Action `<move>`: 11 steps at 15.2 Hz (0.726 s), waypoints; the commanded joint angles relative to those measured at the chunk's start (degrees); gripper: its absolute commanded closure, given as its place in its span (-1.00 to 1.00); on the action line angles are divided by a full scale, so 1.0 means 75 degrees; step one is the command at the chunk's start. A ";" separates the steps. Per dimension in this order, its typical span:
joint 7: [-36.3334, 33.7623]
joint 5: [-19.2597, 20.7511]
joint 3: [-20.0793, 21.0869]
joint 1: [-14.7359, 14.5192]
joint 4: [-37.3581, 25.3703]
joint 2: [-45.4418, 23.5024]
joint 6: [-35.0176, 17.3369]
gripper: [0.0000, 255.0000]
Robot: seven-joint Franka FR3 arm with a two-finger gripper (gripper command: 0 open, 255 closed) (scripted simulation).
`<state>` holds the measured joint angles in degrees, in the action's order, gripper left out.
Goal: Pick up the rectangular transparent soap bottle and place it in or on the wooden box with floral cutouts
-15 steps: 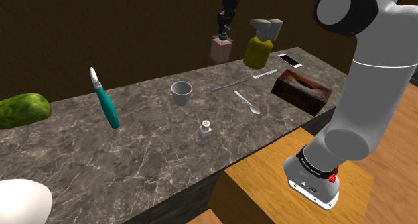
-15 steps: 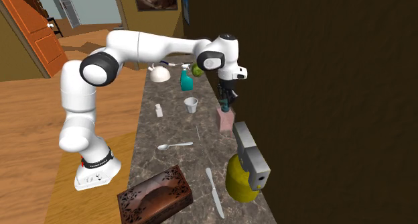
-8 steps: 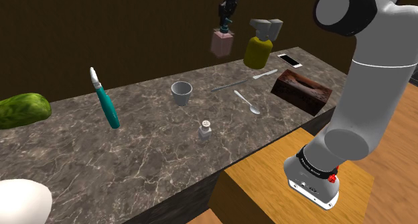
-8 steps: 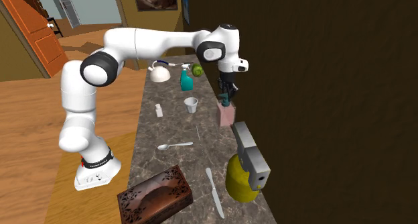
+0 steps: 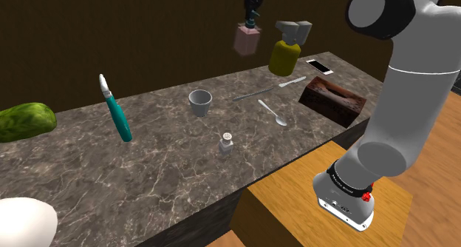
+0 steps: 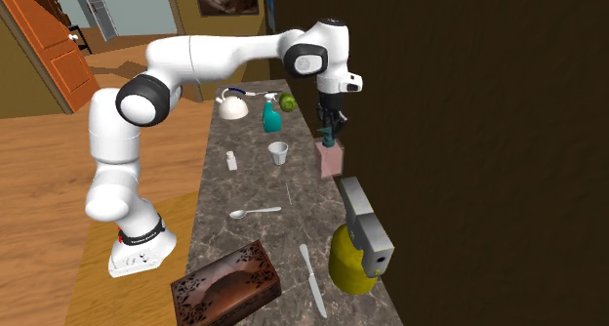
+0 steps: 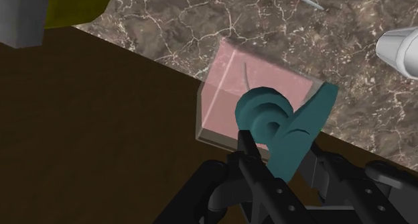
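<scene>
Shoulder view is showing the gripper (image 5: 251, 18) clenching the teal pump of the soap bottle (image 5: 247, 41), a pink see-through block, and carrying it higher above the far edge of the veined stone table (image 5: 162, 157) than a second ago. The lift is succeeding; the carry to the dark carved box (image 5: 332, 99), lying at the near edge, is remaining.

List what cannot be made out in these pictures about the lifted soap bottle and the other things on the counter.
Wrist view: the teal pump covers part of the soap bottle and the spot where the fingers press.
Wrist view: the yellow spray bottle is cut off by the picture's edge.
Shoulder view: a white rounded thing is cut by the left and bottom edges, so it cannot be identified.
Shoulder view: the box is too small to show its cutouts.
</scene>
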<state>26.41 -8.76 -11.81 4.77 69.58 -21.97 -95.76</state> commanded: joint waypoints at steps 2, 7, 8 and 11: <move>0.0215 0.0103 -0.0095 0.0048 0.0959 0.0764 -0.0191 1.00; 0.0653 0.0325 -0.0300 0.0209 0.2518 0.2077 -0.0426 1.00; 0.0742 0.0372 -0.0343 0.0250 0.2775 0.2315 -0.0444 1.00; 0.1013 0.0521 -0.0483 0.0385 0.3461 0.2990 -0.0453 1.00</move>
<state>33.51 -5.30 -15.18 7.43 93.65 -1.44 -99.14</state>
